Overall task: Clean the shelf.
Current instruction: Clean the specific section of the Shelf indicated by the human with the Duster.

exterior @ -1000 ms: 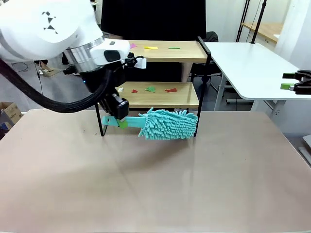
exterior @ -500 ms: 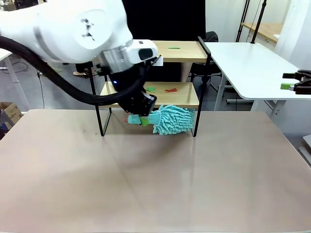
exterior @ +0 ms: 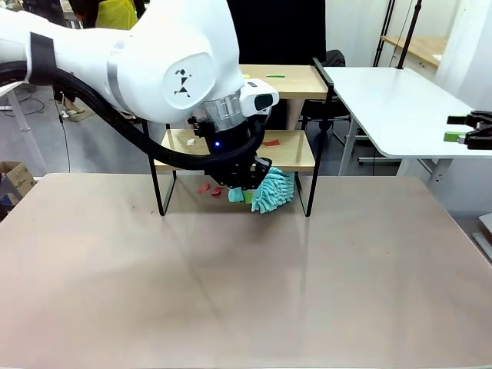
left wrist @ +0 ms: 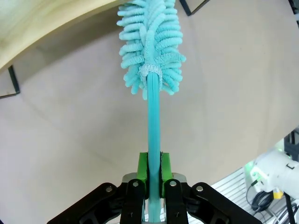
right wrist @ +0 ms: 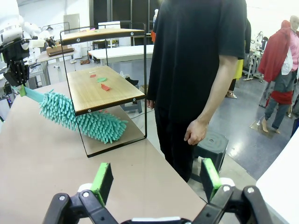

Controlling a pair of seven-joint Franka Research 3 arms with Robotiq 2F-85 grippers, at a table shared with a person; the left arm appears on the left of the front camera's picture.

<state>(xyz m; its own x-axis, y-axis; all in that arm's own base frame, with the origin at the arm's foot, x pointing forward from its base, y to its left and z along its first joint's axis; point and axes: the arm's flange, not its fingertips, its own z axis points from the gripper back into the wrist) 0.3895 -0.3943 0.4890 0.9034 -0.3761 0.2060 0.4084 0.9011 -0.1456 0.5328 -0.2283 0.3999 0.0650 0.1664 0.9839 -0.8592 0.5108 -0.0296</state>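
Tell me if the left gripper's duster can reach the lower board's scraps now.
Probably not: the left gripper holds the duster under the lower board, which shields the scraps above.

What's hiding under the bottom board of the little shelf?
The fluffy teal duster, held by the left gripper, reaches under the lower board. The board covers part of its head.

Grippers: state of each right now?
Left gripper: closed on the teal duster handle.
Right gripper: open, holding nothing.
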